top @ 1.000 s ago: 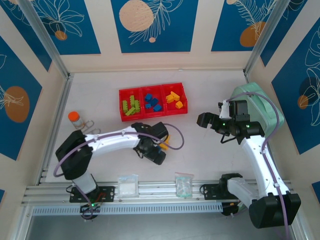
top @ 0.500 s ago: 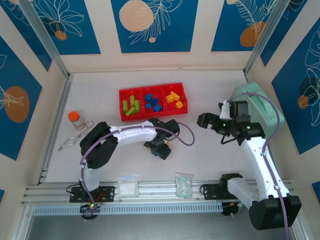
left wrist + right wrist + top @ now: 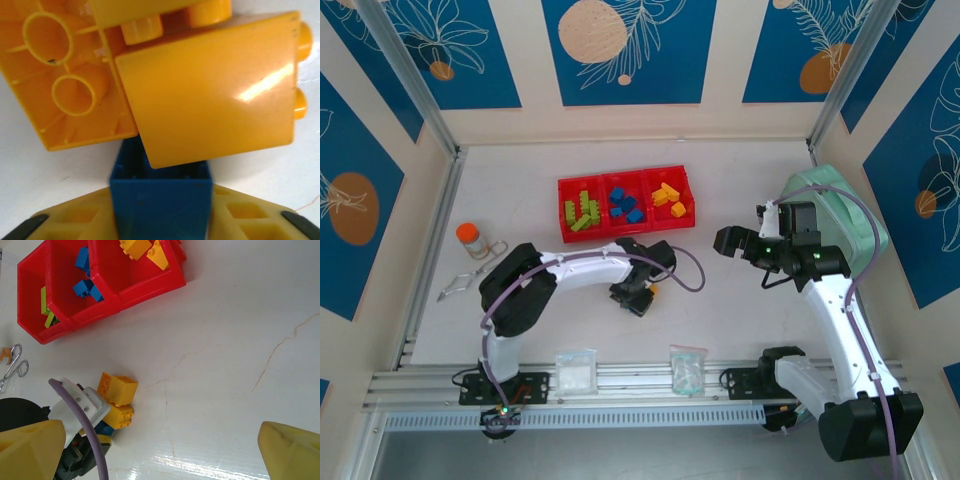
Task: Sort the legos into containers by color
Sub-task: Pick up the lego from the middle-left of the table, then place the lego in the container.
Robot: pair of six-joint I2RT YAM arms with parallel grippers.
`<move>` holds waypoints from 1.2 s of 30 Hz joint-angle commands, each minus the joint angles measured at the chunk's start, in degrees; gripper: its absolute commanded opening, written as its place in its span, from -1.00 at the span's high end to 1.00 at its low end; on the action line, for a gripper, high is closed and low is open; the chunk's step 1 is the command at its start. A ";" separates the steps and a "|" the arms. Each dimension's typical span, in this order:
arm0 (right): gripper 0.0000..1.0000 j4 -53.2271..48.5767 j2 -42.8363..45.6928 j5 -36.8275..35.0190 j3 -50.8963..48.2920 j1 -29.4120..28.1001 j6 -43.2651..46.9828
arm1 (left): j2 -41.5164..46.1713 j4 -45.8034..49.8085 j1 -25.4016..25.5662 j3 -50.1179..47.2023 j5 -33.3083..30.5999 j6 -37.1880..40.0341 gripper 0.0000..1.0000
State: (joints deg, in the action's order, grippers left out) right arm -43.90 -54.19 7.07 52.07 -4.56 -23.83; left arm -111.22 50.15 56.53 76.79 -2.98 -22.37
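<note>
Out left of the red tray (image 3: 150, 290) stands an orange-capped bottle (image 3: 470, 237), not in play. Just in front of the tray, the left gripper (image 3: 638, 297) is down at the table, fingers clamped on a blue brick (image 3: 160, 192), with two yellow-orange bricks (image 3: 210, 95) crowded right against it. There's the danger: lift now and those neighbours could snag, ride along, or twist the blue one out of the pinch. In the tray's bins sit lime-green bricks (image 3: 582, 213), blue bricks (image 3: 625, 205) and yellow bricks (image 3: 668, 197). Right of the tray, the right gripper (image 3: 725, 241) hovers empty, fingers wide apart. The tabletop (image 3: 225, 365) is white, glossy and hairline-cracked. Cream walls with blue leaf panels (image 3: 510, 50) rise behind the tray.
</note>
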 commanded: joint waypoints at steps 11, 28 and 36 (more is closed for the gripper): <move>-0.98 -0.17 0.77 0.07 -0.04 -0.31 0.20 | 14.69 1.88 -4.41 -1.81 -8.27 -8.60 0.59; -0.98 -2.14 2.02 -1.15 1.09 -1.27 0.89 | -4.41 7.24 -19.57 38.54 -8.79 2.29 0.49; -0.98 -1.84 3.35 -3.23 -0.12 -1.76 1.25 | -17.86 13.01 -23.60 55.48 -6.94 3.67 0.43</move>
State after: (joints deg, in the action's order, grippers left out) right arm -44.71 -51.96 4.64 52.10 -6.02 -23.40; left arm -125.67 58.00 34.15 127.96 -10.70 -20.45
